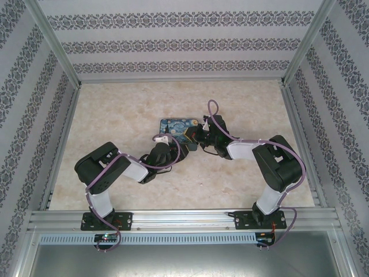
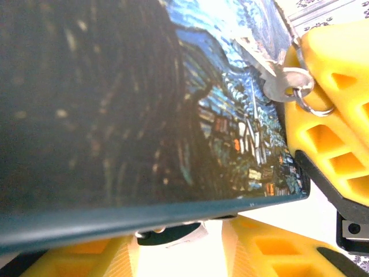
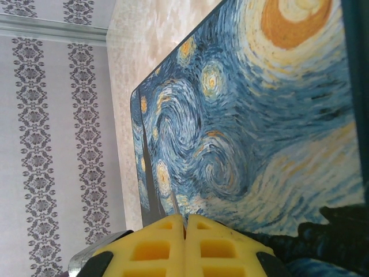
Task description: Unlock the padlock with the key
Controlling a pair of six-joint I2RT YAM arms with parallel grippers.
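Note:
My right gripper is shut on the key, whose thin silvery blade pokes out past the fingertips toward the painted tin. In the left wrist view the key's round head and wire ring sit against the right gripper's yellow finger, over the tin's lid. My left gripper has its jaws apart at the tin's near edge. Between them lies a small dark blue body with a silvery bit, apparently the padlock, mostly hidden under the tin's rim. A gap shows beside it.
The starry-night tin lies mid-table on the marbled surface, with the left gripper and the right gripper crowded at its near right corner. Patterned walls enclose the table on three sides.

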